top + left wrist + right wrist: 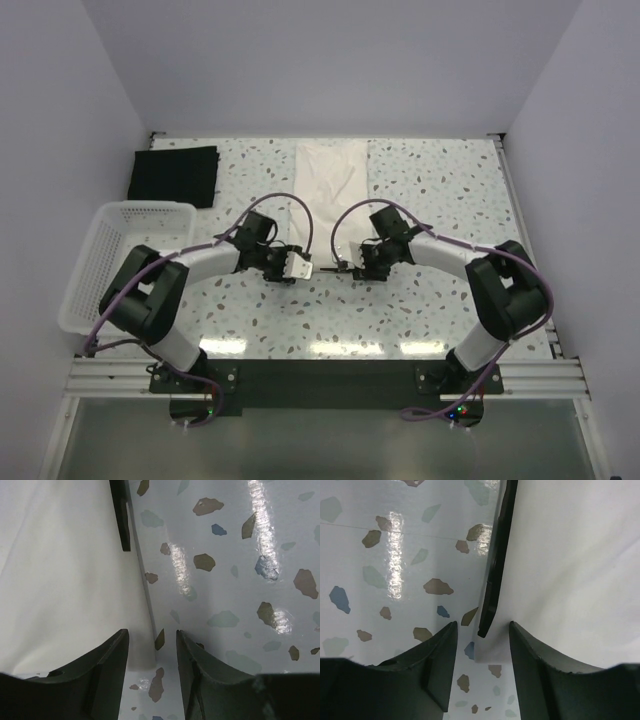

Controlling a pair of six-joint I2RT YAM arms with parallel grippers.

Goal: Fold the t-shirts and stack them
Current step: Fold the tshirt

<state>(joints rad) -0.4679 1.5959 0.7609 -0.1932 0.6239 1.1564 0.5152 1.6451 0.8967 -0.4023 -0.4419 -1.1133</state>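
Jaws both half open, holding nothing, above cream t-shirt point(330, 175) near corners

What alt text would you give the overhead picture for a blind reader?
A two-armed robot's left hand and right hand nearly meet at the near end of a folded cream t-shirt on a speckled table. A folded black t-shirt and white basket sit to the left.

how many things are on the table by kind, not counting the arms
t-shirts: 2, one cream t-shirt and one black t-shirt
baskets: 1, the white basket
total: 3
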